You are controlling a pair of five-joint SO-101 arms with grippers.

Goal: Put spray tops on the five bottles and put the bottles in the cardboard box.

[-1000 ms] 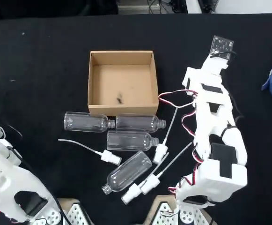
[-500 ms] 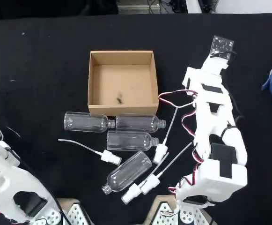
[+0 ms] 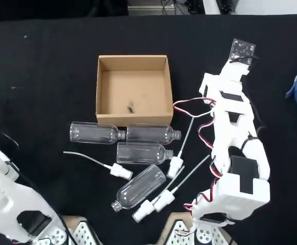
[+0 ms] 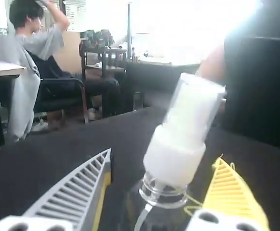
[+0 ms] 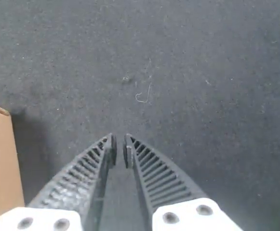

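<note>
Left arm has slid a little further toward the near-left corner of the worktop; we see nothing else shifted. A bottle, with a white spray top sitting tilted on its neck, is between the left gripper's open fingers. Four bare bottles lie on their sides mid-worktop, just nearside of the open cardboard box, with four loose spray tops among them. Right gripper, jaws pressed together, hangs over bare worktop beside the box.

Place: probably an office or lab workroom
Evidence: desk, chair, bright window, black-draped surface
</note>
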